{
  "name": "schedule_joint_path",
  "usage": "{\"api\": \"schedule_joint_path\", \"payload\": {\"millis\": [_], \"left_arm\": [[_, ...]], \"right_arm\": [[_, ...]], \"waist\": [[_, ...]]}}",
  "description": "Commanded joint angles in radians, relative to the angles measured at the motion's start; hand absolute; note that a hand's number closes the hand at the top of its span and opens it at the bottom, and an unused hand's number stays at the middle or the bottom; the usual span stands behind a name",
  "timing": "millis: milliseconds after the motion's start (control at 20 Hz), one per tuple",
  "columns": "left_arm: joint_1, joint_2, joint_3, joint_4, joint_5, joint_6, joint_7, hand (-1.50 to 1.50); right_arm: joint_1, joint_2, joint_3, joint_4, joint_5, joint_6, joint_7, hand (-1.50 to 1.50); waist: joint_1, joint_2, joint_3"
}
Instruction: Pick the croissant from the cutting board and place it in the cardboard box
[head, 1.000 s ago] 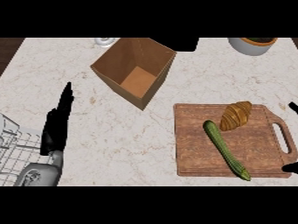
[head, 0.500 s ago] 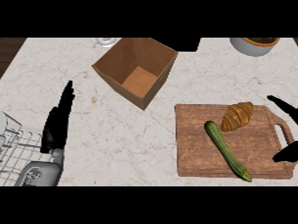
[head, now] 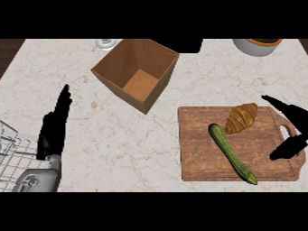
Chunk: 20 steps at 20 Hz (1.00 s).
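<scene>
Right black hand [head: 295, 127] open, fingers spread, holding nothing, over the right edge of the brown wooden cutting board [head: 203, 155], near the golden croissant [head: 241, 118] lying beside a green cucumber [head: 231, 153]; the open cardboard box [head: 137, 73] sits at the top, just left of centre.

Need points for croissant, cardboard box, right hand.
croissant [head: 241, 118], head view, middle of its ridged top.
cardboard box [head: 161, 72], head view, inner right wall.
right hand [head: 301, 121], head view, back of the hand, over the cutting board's handle end.
</scene>
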Motion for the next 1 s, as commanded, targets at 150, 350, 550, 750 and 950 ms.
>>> {"api": "schedule_joint_path", "payload": {"millis": [150, 350, 550, 750, 950], "left_arm": [[0.061, 0.211, 0.126, 0.043, -0.039, -0.091, -0.052, 0.00], [0.008, 0.192, 0.152, 0.057, -0.054, -0.107, -0.017, 0.00], [0.023, 0.179, 0.153, 0.039, -0.104, -0.108, -0.005, 0.00], [0.057, 0.156, 0.173, 0.032, -0.112, -0.125, -0.049, 0.00], [0.017, 0.164, 0.200, 0.039, -0.104, -0.173, -0.012, 0.00]], "right_arm": [[-0.014, 0.050, 0.000, 0.013, 0.005, 0.010, -0.024, -1.50], [-0.057, 0.073, -0.004, -0.015, -0.008, 0.047, -0.028, -1.50], [-0.035, 0.079, -0.002, -0.039, 0.019, 0.016, -0.059, -1.50], [-0.075, 0.089, 0.016, -0.054, 0.026, 0.071, 0.039, -1.50], [-0.066, 0.107, 0.040, -0.017, 0.062, 0.076, 0.092, -1.50]], "waist": [[0.001, 0.004, -0.010], [-0.010, 0.004, -0.010], [-0.018, 0.002, -0.010], [-0.008, 0.003, -0.011], [-0.006, 0.006, -0.010]]}}
